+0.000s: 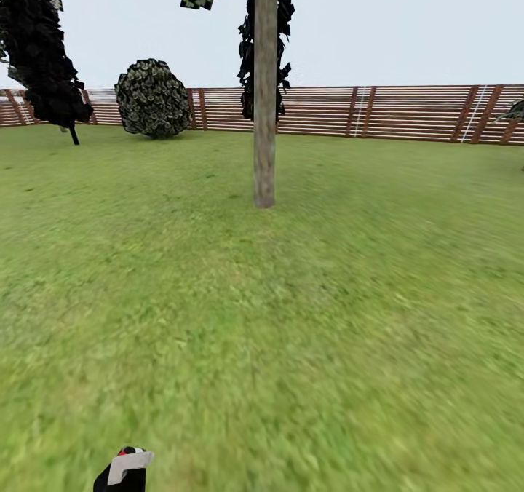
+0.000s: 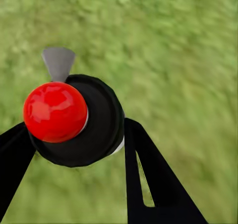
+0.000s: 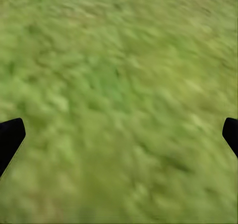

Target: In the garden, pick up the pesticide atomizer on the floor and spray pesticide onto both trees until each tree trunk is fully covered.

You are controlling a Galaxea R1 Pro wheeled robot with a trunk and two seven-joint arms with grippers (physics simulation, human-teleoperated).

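Note:
The pesticide atomizer (image 2: 74, 119) is a dark bottle with a red ball cap and a light-grey nozzle. It sits between the two black fingers of my left gripper (image 2: 74, 134), which is shut on it. In the head view the atomizer (image 1: 125, 470) shows at the bottom edge, left of centre, nozzle pointing right. One tree (image 1: 264, 113) with a thick bare grey-brown trunk stands straight ahead on the lawn, several metres off. My right gripper (image 3: 119, 134) is open over bare grass, only its fingertips showing.
A brown slat fence (image 1: 407, 113) runs across the back of the garden. A round bush (image 1: 153, 99) and a dark columnar tree (image 1: 40, 48) stand at the far left. Another dark tree (image 1: 247, 77) stands behind the trunk. Open lawn (image 1: 291, 317) lies between me and the tree.

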